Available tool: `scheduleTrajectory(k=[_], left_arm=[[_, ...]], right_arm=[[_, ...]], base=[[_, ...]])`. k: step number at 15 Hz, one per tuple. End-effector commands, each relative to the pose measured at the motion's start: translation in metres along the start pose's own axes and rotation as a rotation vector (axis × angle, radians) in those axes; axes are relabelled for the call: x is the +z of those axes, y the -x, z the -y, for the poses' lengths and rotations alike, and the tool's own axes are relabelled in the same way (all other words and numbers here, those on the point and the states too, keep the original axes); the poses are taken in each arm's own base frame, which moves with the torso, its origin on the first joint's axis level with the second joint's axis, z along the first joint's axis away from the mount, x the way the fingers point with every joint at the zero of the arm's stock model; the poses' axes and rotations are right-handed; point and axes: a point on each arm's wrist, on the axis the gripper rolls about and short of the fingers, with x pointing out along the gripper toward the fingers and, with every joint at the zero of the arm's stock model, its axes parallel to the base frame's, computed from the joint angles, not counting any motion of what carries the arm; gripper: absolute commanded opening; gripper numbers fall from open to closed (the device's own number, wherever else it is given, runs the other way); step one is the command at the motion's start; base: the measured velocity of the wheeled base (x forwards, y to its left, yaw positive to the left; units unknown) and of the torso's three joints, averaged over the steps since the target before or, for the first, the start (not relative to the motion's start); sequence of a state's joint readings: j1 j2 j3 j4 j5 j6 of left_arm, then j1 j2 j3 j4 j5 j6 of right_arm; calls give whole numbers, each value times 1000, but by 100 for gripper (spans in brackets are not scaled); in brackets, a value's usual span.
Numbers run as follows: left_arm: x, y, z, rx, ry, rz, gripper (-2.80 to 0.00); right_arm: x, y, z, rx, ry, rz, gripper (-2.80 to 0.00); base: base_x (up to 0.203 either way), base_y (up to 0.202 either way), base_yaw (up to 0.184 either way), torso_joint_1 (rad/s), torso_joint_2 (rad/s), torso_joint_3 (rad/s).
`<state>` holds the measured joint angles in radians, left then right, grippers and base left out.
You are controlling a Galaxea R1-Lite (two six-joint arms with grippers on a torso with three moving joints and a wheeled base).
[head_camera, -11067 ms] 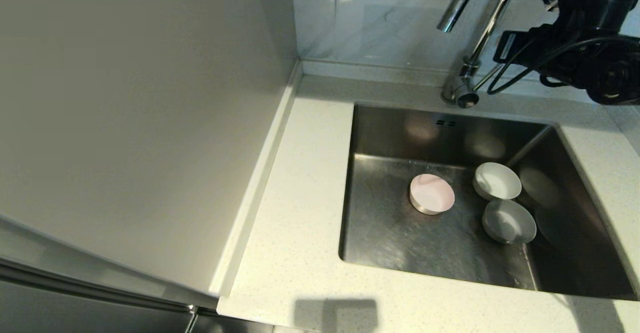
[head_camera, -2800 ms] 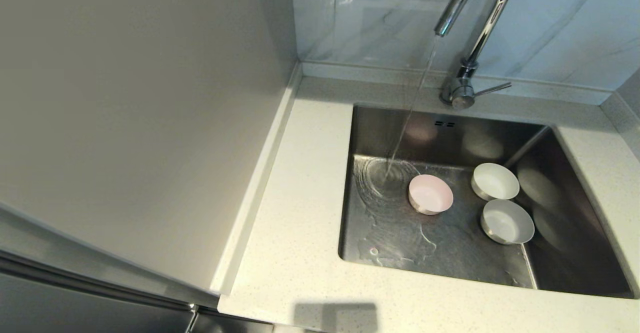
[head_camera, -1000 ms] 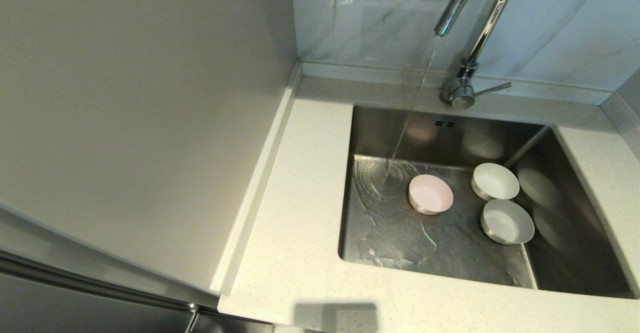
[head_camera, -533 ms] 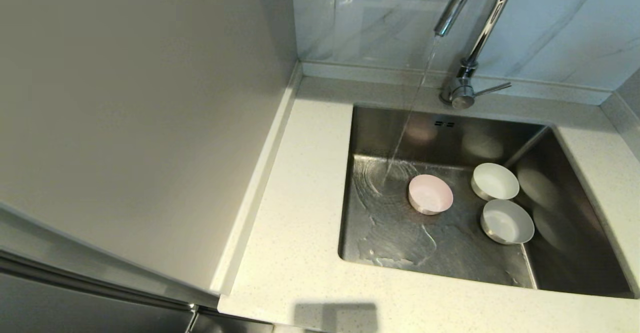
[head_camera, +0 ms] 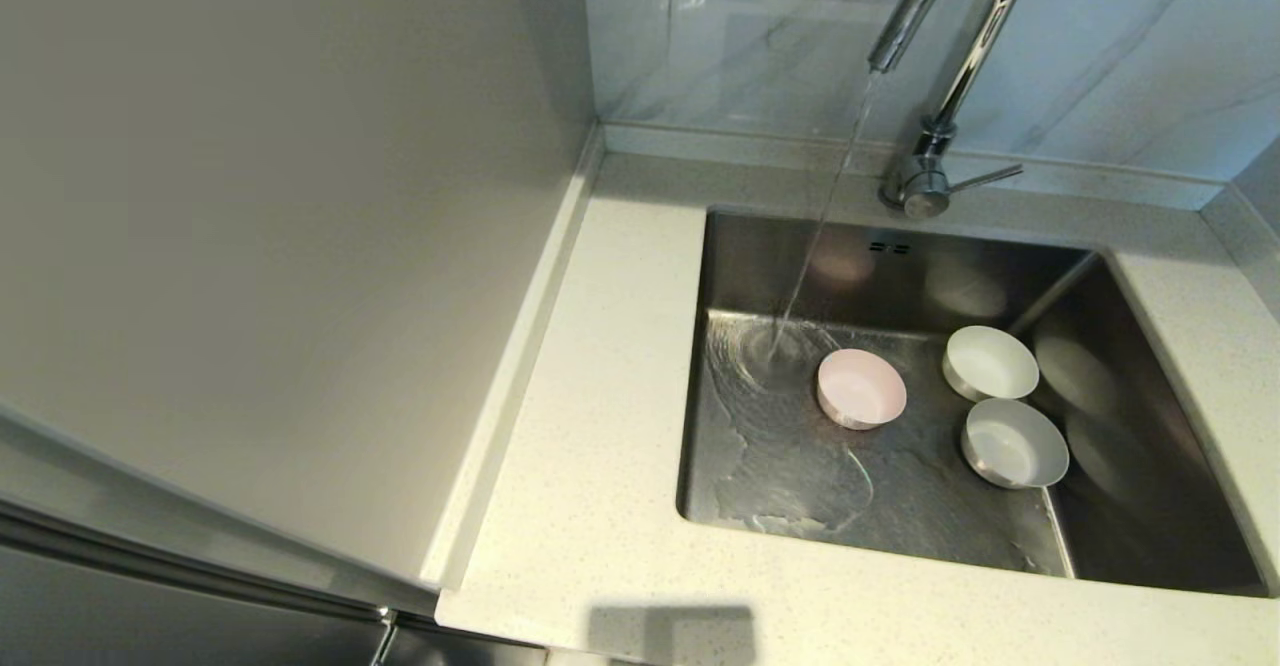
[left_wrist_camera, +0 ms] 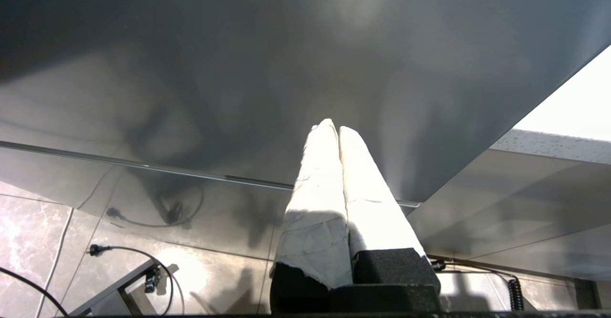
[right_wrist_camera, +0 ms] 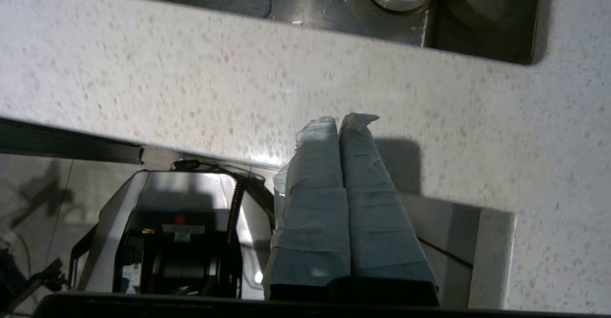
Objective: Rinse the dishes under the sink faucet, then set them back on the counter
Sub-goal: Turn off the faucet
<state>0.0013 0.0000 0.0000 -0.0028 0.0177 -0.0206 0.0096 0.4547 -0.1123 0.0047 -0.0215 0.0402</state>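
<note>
**Water running; three bowls sitting in the basin, both arms off the work**

The faucet (head_camera: 955, 36), a shiny chrome gooseneck with a thin lever (head_camera: 985, 178) pointing out from its base, is delivering a thin stream of water (head_camera: 820, 216) into the sink (head_camera: 1120, 276). The stream is landing on the basin floor near the back left corner, spreading in rippled rings and a wet sheet toward the front wall. It is striking bare steel just beside the pink bowl, not inside any bowl.

The pale pink bowl (head_camera: 861, 388) is standing upright near the middle of the basin floor: round, shallow, straight-sided. Two white bowls of the same form are sitting upright to its right, well apart from it. The rear white bowl (head_camera: 991, 362) and the front white bowl (head_camera: 1013, 443) are lying close together; contact between them cannot be confirmed. Two small overflow slots (head_camera: 891, 246) are showing on the back wall.

The counter (head_camera: 600, 426), off-white and finely speckled, is surrounding the basin.

The left gripper (left_wrist_camera: 332, 128) is hanging low beside a grey cabinet face, its wrapped fingers pressed together on nothing. The right gripper (right_wrist_camera: 340, 122) is hovering at the counter's front edge (right_wrist_camera: 334, 84), fingers likewise together and holding nothing.
</note>
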Motion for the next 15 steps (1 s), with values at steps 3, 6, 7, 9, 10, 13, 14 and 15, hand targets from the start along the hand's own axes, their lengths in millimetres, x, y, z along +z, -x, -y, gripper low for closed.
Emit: scheduleTrajectory(k=[3,6,7,9,10,13,14,15], left_arm=[[0,0,0,1,1,3,-280],[0,0,0,1,1,3,-280],[0,0,0,1,1,3,-280],[0,0,0,1,1,3,-280],[0,0,0,1,1,3,-280],[0,0,0,1,1,3,-280],[0,0,0,1,1,3,-280],[0,0,0,1,1,3,-280]], right_arm=[[95,-45,-6,15,-32,-112,-280],[146,-89,-10,16,-106,-175,-280],[159,-107,-11,16,-127,-192,-280],[186,-144,-14,18,-162,-178,-280],[198,-165,-16,19,-176,-153,-280],[234,-219,-16,18,-204,-40,-280],[240,-233,-14,14,-209,-20,-280],[246,-244,-11,6,-214,-3,-280]], base=[[0,0,0,0,0,0],[0,0,0,0,0,0],[0,0,0,0,0,0],[0,0,0,0,0,0],[0,0,0,0,0,0],[0,0,0,0,0,0],[0,0,0,0,0,0],[0,0,0,0,0,0]])
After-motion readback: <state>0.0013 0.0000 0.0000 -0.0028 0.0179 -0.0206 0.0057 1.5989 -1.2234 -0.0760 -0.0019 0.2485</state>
